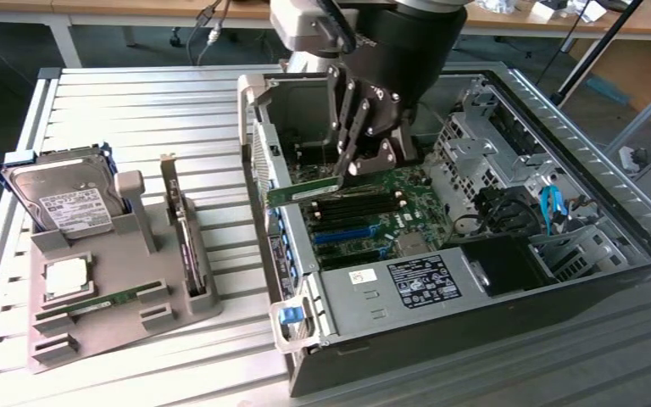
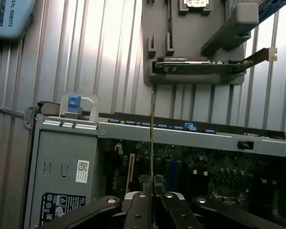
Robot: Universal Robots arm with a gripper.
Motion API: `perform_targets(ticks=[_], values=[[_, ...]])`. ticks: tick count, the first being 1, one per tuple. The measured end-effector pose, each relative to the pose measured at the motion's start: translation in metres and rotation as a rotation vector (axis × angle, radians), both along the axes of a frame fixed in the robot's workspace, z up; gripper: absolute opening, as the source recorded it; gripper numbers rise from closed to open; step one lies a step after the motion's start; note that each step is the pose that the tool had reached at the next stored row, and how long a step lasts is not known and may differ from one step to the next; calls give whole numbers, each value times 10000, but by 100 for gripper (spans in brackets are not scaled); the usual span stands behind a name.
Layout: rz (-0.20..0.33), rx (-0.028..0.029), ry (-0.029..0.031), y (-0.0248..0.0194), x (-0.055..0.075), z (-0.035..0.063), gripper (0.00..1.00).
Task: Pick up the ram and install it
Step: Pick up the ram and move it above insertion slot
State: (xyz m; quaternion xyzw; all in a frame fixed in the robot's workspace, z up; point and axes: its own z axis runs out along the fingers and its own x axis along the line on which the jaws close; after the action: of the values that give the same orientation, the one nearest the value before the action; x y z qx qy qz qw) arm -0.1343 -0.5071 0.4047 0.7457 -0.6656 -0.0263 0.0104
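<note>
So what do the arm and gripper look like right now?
The arm ends in a glossy black cylinder with a pale grey box and a dark cable beside it. The gripper has black linkage fingers with silver pivot pins.

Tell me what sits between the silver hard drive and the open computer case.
In the exterior view, the upright expansion card stands between the hard drive and the computer case, slotted in the grey holder; beyond it is a strip of ribbed table.
</note>
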Motion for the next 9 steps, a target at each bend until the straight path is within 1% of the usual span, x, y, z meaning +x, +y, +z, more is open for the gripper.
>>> perform_targets(ticks=[9], values=[[1,0,0,137,352,-38,13]])
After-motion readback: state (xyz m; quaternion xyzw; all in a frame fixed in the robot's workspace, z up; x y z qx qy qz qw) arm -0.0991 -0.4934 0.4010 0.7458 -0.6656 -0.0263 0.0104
